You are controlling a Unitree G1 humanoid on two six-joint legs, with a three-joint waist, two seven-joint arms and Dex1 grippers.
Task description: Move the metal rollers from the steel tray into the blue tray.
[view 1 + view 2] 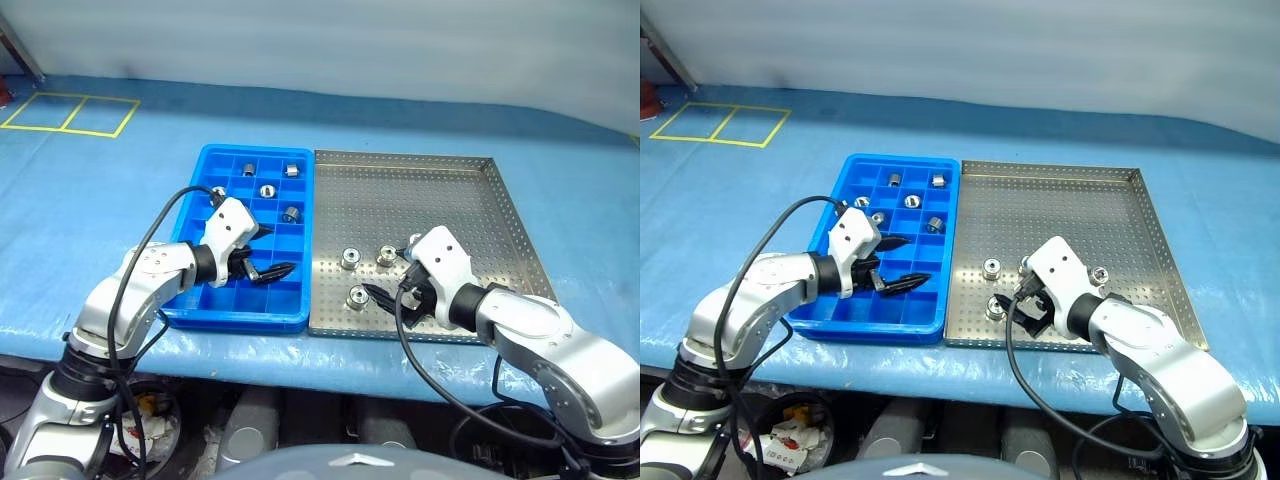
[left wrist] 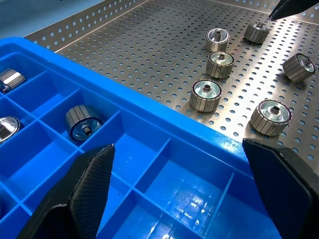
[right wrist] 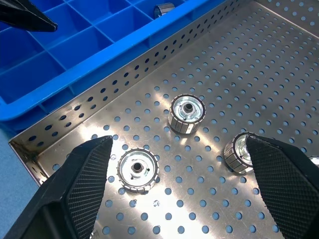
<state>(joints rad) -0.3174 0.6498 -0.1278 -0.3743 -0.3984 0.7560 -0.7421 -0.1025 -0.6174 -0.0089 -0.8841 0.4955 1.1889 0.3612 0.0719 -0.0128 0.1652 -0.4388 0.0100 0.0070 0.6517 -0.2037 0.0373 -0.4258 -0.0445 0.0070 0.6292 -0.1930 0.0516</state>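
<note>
**Both grippers wide and empty, rollers split between the two trays**

Our right gripper (image 1: 1025, 308) hangs spread wide, nothing between its fingers (image 3: 84, 172), tilted down over the near-left corner of the steel tray (image 1: 440, 200). It sits there because the loose metal rollers (image 3: 187, 113) cluster in that corner; the wrist view frames two of them between the open fingers, but we judge it is holding still, waiting.

Our left gripper (image 1: 268, 262) is also spread, holding nothing, hovering over the near compartments of the blue tray (image 1: 200, 312). We read that as parked over the drop zone, empty cells beneath it.

Outward: the blue tray lies just left of the steel tray, rims touching or nearly so. A handful of rollers already rest one per cell in the far compartments (image 1: 267, 190); one shows upright in a cell (image 2: 82, 123). About five rollers still sit on the perforated floor (image 2: 205, 94). Task partway done, in our judgement. Both trays rest on the blue cloth (image 1: 100, 200).
</note>
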